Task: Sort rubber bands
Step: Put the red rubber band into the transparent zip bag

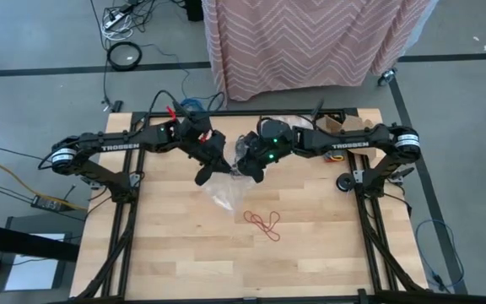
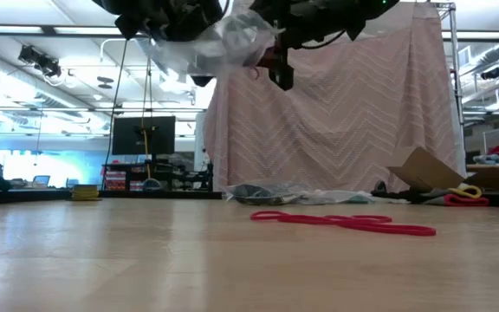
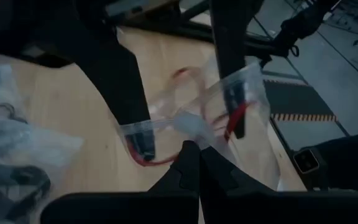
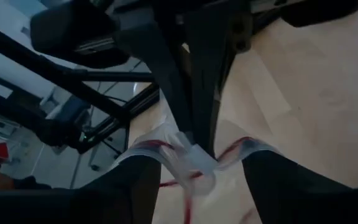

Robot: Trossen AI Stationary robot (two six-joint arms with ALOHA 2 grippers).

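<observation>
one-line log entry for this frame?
left gripper: shut on clear bag, held aloft | right gripper: open inside bag mouth | red rubber bands: on table

Pale wood table (image 1: 310,253) with smooth matt planks, clear crinkly glossy plastic bag (image 1: 226,192) above it, thin red rubber bands (image 1: 263,222) matt on the wood, pink woven cloth curtain (image 1: 310,42) behind table, brown cardboard box (image 2: 423,169).
</observation>
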